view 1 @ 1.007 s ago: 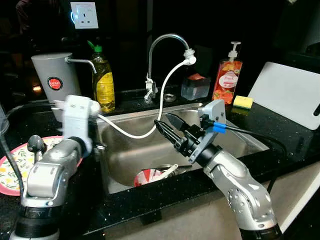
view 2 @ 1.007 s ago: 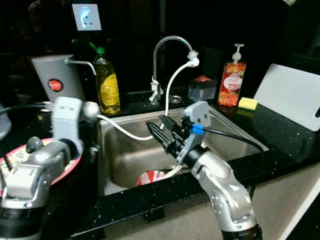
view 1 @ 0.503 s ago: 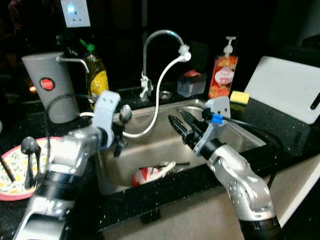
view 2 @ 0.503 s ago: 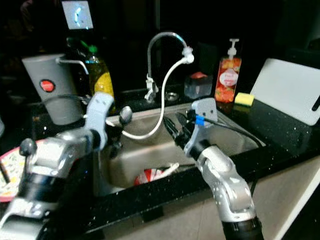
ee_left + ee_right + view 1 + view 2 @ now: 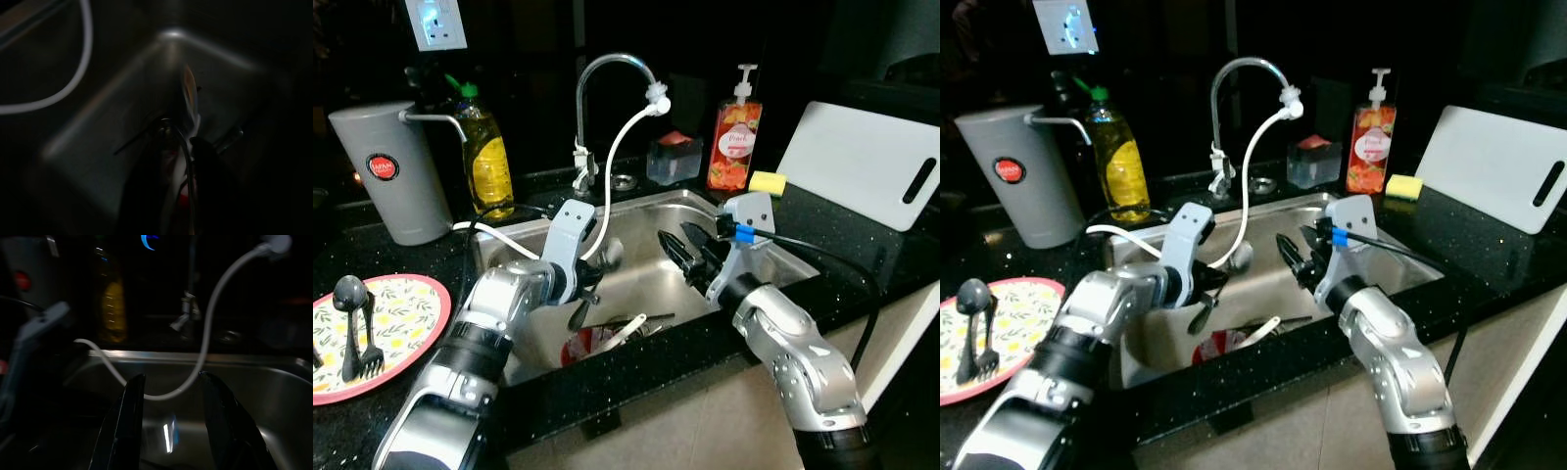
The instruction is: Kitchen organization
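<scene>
A red and white dish (image 5: 576,347) lies on the bottom of the steel sink (image 5: 773,257), with metal utensils (image 5: 628,326) resting on it. My left gripper (image 5: 579,311) reaches down into the sink just above that dish; in the dark left wrist view the dish (image 5: 188,93) and a utensil (image 5: 230,137) lie right ahead. My right gripper (image 5: 674,240) hovers open over the right half of the sink, empty; its two black fingers (image 5: 124,421) frame the sink's far wall. A pink floral plate (image 5: 406,294) on the left counter holds a spoon (image 5: 347,294) and a fork (image 5: 370,345).
A faucet (image 5: 597,67) with a white hose (image 5: 622,147) hangs over the sink. Behind stand a grey canister (image 5: 377,171), a yellow soap bottle (image 5: 487,166), a red pump bottle (image 5: 732,142), a yellow sponge (image 5: 767,182) and a white cutting board (image 5: 862,162).
My left arm has swung from beside the plate across and down into the sink. The right gripper stays open over the sink. The head camera has shifted.
</scene>
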You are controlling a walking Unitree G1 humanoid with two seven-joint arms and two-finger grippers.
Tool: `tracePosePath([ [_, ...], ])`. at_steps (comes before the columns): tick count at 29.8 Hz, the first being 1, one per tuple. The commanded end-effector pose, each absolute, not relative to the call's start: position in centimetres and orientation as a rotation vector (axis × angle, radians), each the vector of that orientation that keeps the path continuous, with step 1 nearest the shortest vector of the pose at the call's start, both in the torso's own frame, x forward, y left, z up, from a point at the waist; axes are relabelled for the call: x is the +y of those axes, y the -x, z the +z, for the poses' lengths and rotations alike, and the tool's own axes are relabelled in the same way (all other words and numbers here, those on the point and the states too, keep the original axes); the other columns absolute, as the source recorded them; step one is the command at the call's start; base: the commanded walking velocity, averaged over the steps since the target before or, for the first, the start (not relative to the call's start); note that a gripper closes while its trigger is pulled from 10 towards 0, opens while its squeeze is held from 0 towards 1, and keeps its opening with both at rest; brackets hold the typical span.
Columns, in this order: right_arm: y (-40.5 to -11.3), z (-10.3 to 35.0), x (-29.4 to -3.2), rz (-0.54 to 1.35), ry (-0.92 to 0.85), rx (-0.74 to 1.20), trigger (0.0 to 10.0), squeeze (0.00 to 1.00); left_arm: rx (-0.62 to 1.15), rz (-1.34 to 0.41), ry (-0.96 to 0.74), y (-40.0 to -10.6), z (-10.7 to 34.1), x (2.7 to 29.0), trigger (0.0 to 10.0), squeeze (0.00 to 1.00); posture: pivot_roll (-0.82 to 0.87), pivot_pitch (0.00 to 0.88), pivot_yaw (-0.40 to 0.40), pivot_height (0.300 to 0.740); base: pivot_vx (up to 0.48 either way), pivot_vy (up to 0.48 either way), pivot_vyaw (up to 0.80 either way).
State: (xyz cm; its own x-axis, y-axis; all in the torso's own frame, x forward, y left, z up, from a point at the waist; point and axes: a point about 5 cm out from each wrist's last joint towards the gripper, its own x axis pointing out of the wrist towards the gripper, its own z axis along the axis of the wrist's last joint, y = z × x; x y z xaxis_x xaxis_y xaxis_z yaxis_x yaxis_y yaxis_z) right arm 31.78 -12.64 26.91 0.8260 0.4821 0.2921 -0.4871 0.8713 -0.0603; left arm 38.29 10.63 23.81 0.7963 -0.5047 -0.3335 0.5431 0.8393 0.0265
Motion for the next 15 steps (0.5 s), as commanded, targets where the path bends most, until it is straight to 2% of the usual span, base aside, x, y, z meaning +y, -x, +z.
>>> tracePosePath([
  [1, -31.2, 27.4, -11.9, 0.575, -0.024, -0.343, 10.0, 0.0, 0.287, -0.55, -0.122, -38.5, 24.9, 10.8, 10.0, 1.0, -0.09, 0.022, 0.046, 0.74, 0.0, 0.0, 0.0],
  [2, -31.0, 27.5, -11.7, 0.593, -0.024, -0.353, 10.0, 0.0, 0.27, -0.544, -0.119, -38.5, 25.3, 10.9, 10.0, 1.0, -0.08, 0.021, 0.046, 0.74, 0.0, 0.0, 0.0],
  [3, -30.9, 27.6, -11.5, 0.61, -0.025, -0.361, 10.0, 0.0, 0.256, -0.526, -0.111, -38.5, 25.7, 11.1, 10.0, 0.0, -0.08, 0.021, 0.046, 0.74, 0.0, 0.0, 0.0],
  [6, -30.3, 27.8, -10.7, 0.693, -0.015, -0.377, 10.0, 0.0, 0.236, -0.41, -0.082, -38.8, 26.6, 12.4, 10.0, 0.0, -0.08, 0.017, 0.042, 0.74, 0.0, 0.0, 0.0],
  [11, -30.1, 27.9, -10.1, 0.738, -0.003, -0.383, 10.0, 0.0, 0.241, -0.422, -0.033, -38.1, 26.8, 12.8, 10.0, 0.0, -0.07, 0.012, 0.034, 0.74, 0.0, 0.0, 0.0],
  [15, -29.7, 28.3, -9.3, 0.818, -0.001, -0.399, 10.0, 0.0, 0.211, -0.192, 0.024, -38.5, 27.4, 15.5, 10.0, 0.0, -0.07, 0.011, 0.032, 0.74, 0.0, 0.0, 0.0],
])
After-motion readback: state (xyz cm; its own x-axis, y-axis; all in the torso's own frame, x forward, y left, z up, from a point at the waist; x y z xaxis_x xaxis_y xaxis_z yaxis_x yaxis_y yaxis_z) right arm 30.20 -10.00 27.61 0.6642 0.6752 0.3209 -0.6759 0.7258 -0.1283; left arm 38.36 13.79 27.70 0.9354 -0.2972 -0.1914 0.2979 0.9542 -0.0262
